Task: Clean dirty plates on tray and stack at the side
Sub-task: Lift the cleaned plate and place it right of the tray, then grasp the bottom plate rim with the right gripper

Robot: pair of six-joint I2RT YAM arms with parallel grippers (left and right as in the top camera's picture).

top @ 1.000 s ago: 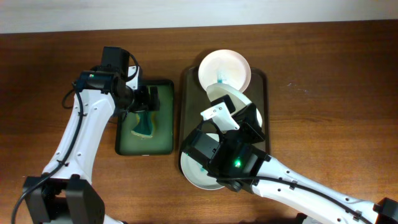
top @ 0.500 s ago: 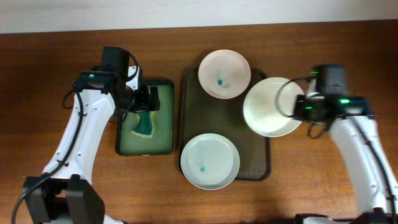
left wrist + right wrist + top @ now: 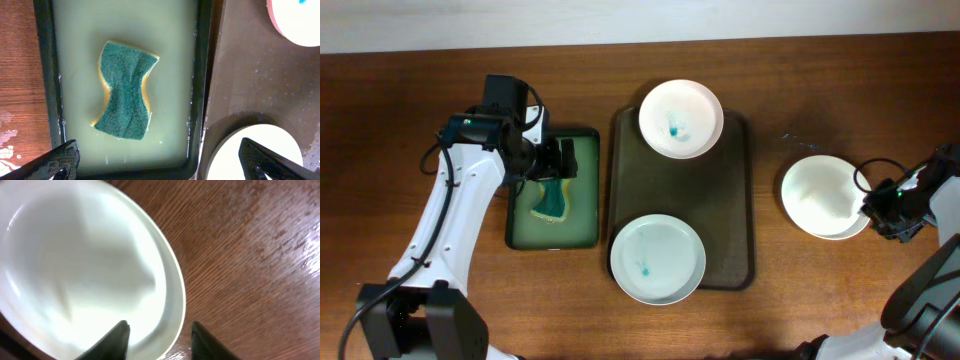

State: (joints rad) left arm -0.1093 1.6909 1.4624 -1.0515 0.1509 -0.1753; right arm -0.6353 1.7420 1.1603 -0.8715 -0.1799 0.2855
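**One plate at the side, two more to wash**

Closest to the robot is the near plate (image 3: 658, 259). It lies flat on the front end of the tray (image 3: 730, 200), and it has a little blue smear on it, so it needs a wipe.

A bit further back, off to the right, is the clean plate (image 3: 823, 196). It is plain white and sits on the bare tabletop (image 3: 820, 90), well apart from the tray. I think this is the spot for the stack, out of the way of the dirty ones. The right tool (image 3: 160, 330) is at the plate's edge. One finger is over the inside of the plate and one is over the wood, with the rim between them. The fingers stand apart and do not seem to pinch the rim — it looks like the plate lies there on its own.

On the left side, the left tool (image 3: 558, 163) hangs over the green tray (image 3: 197, 75) with its fingers spread wide and nothing in them. Right below it lies the sponge (image 3: 124, 90) in a shallow pool of water, so the tool is in a good place to come down and grab it.

Furthest away is the far plate (image 3: 681, 119), at the back end of the tray. It has a blue smear too — so about one third of the job looks done.
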